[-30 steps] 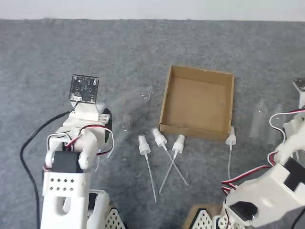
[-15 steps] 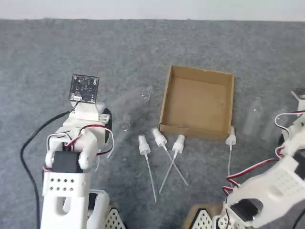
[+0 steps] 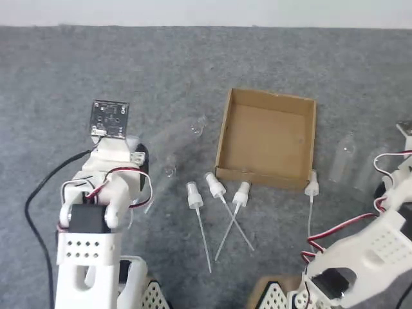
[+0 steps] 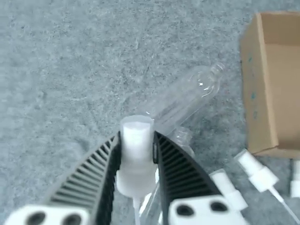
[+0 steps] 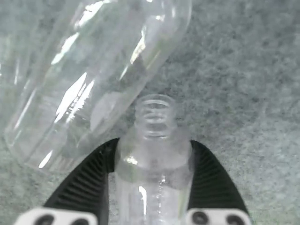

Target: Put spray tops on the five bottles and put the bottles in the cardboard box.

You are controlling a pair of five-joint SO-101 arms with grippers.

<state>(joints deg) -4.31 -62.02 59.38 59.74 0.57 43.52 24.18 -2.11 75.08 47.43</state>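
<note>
My left gripper (image 4: 136,138) is shut on a white spray top (image 4: 136,159), held above the grey mat near a clear bottle (image 4: 187,98) that lies on its side. In the high view two clear bottles (image 3: 183,132) (image 3: 164,164) lie left of the cardboard box (image 3: 222,138). Three spray tops (image 3: 193,193) (image 3: 214,185) (image 3: 241,193) lie in front of the box and one more spray top (image 3: 311,187) at its right corner. My right gripper (image 5: 153,145) is shut on a clear bottle (image 5: 154,154) with its open neck showing, close to another bottle (image 5: 98,70).
Right of the box lie two clear bottles (image 3: 341,158) (image 3: 368,168) beside the right arm (image 3: 367,251). The left arm (image 3: 96,193) takes up the mat's left front. The box corner (image 4: 269,84) is near the left gripper. Open grey mat lies behind the box.
The right gripper has shifted slightly leftward and down, and the two bottles beside it have moved to the left. The left wrist has moved slightly back and left.
</note>
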